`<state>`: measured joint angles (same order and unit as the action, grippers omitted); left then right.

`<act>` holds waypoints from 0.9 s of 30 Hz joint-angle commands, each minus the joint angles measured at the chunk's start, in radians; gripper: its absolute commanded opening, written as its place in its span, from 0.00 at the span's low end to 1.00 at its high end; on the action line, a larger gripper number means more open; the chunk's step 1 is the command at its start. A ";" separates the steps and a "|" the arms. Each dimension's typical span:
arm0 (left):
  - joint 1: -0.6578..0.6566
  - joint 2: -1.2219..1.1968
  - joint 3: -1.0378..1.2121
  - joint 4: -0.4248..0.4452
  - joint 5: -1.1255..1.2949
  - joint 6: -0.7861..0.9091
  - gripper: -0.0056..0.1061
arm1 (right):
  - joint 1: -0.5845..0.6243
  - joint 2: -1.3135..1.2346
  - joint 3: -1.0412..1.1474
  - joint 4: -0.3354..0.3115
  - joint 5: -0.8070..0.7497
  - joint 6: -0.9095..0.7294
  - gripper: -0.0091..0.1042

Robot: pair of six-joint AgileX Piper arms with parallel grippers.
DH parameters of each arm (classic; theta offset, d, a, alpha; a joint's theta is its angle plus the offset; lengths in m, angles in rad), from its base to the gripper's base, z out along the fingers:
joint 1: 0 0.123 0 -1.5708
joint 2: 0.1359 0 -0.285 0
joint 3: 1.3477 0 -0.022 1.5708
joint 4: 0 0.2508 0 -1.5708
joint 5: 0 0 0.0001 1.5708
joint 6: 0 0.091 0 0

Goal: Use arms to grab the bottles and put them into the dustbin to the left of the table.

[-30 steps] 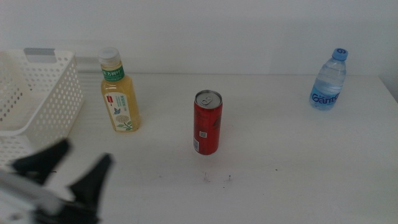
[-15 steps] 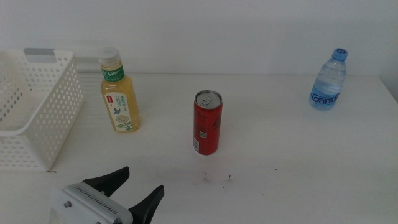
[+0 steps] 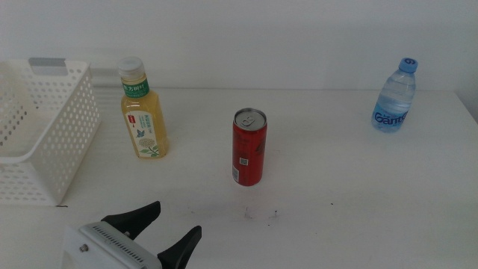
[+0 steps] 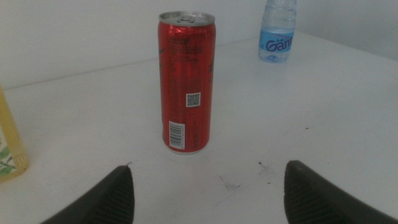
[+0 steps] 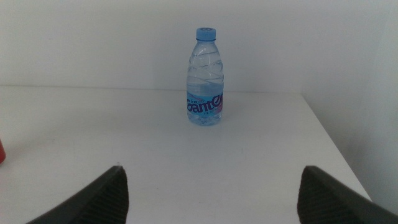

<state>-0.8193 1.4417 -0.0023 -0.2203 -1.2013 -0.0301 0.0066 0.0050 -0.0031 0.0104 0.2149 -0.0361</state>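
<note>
Black wedge jaws, left gripper (image 3: 166, 228): spread wide, holding nothing, low over the table (image 3: 358, 194) at your near-left edge of the middle view. In its wrist view the left gripper (image 4: 208, 190) shows both jaw tips with bare tabletop between them.

Item 1, red can (image 3: 249, 147): upright, ahead of your left gripper and a little to its right, apart from the jaws. The left wrist view has the can (image 4: 185, 81) nearly centred in the gap, barcode and QR square facing the camera, pull tab on top.

Item 2, yellow tea bottle (image 3: 143, 109): upright, white cap, green label, ahead of your left gripper and slightly to its left, just beside the dustbin (image 3: 45, 149). Only a sliver of it (image 4: 9, 146) shows in the left wrist view.

Item 3, water bottle (image 3: 394, 96): upright, blue cap, far right rear of the table, well apart from your left gripper.

Right gripper (image 5: 211, 190): jaws spread wide, empty, out of the middle view. The water bottle (image 5: 205, 77) stands ahead of it, centred between the jaws, well apart.

Dustbin: white perforated basket with a grey tag, standing forward and left of your left gripper.
</note>
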 commanded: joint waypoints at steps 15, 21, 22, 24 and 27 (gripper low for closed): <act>0.213 0.218 -0.218 0.309 -0.005 -0.089 0.87 | -0.007 -0.005 0.003 -0.010 -0.012 -0.006 0.72; 0.305 0.332 -0.363 0.474 0.001 -0.136 0.87 | -0.007 -0.005 0.003 -0.010 -0.012 -0.006 0.72; 0.310 0.356 -0.393 0.483 0.006 -0.149 0.87 | -0.007 -0.005 0.003 -0.010 -0.012 -0.006 0.72; 0.310 0.401 -0.443 0.486 0.011 -0.163 0.87 | -0.007 -0.005 0.003 -0.010 -0.012 -0.006 0.72; 0.310 0.463 -0.514 0.481 0.052 -0.163 0.87 | -0.007 -0.005 0.003 -0.010 -0.012 -0.006 0.72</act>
<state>-0.5130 1.8817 -0.4913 0.2563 -1.1629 -0.1771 0.0066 0.0050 -0.0031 0.0104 0.2149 -0.0361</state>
